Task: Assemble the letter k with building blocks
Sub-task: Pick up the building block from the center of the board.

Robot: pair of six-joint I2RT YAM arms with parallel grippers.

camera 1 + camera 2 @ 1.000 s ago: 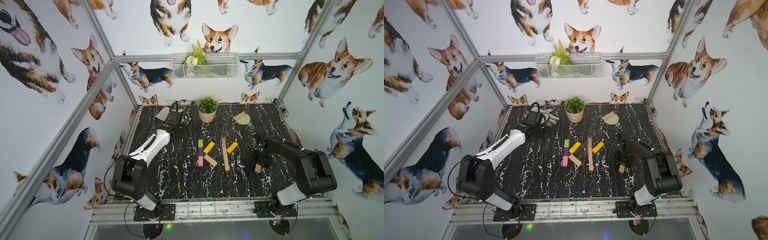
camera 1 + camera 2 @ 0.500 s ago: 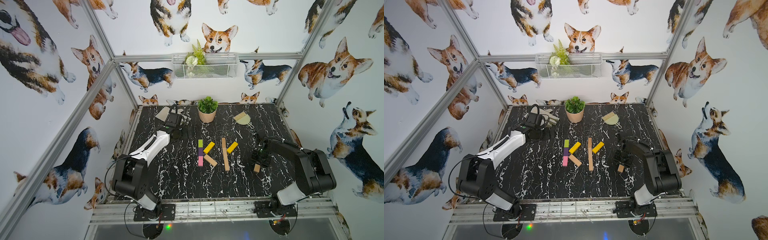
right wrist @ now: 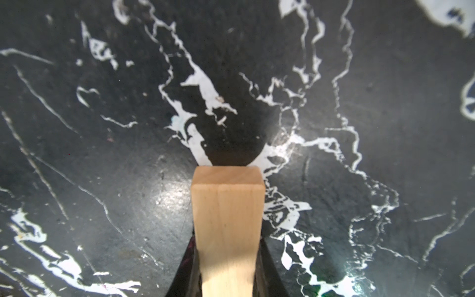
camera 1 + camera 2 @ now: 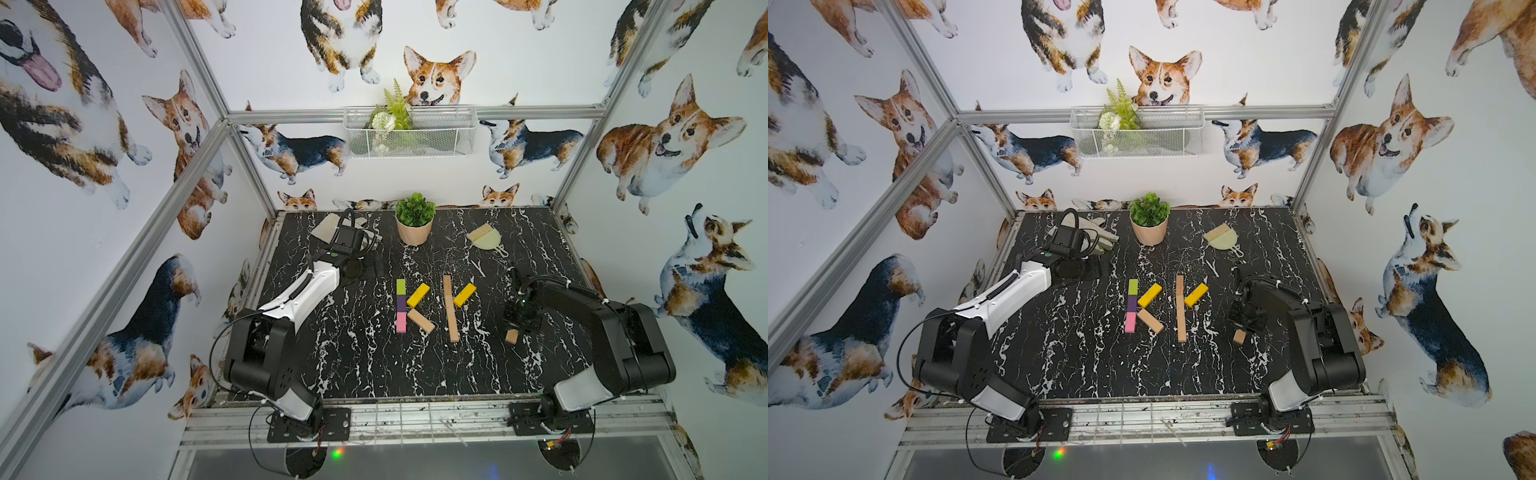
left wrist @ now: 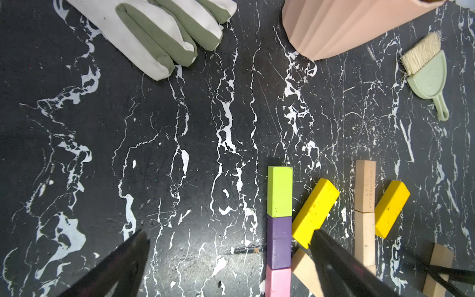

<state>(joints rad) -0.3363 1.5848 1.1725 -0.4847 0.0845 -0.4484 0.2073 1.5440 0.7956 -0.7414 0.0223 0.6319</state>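
Near the table's middle lie the building blocks. Lime green (image 4: 400, 286), purple (image 4: 401, 303) and pink (image 4: 401, 322) bars form one upright line. A yellow bar (image 4: 417, 295) and a tan bar (image 4: 420, 321) slant off it. Right of them runs a line of tan bars (image 4: 450, 309) with a second yellow bar (image 4: 464, 294) slanting from it. My right gripper (image 4: 521, 323) is shut on a tan block (image 3: 228, 210), low over the table; the block's end (image 4: 512, 336) pokes out. My left gripper (image 5: 230, 232) hangs open and empty at the back left.
A potted plant (image 4: 414, 222) stands at the back centre. A brush with dustpan (image 4: 485, 237) lies to its right, and a white and green glove (image 5: 154, 33) lies at the back left by my left wrist. A wire basket (image 4: 409, 133) hangs on the back wall.
My right gripper's jaws have closed onto the tan block, which has hardly shifted. My left arm has stayed almost still.
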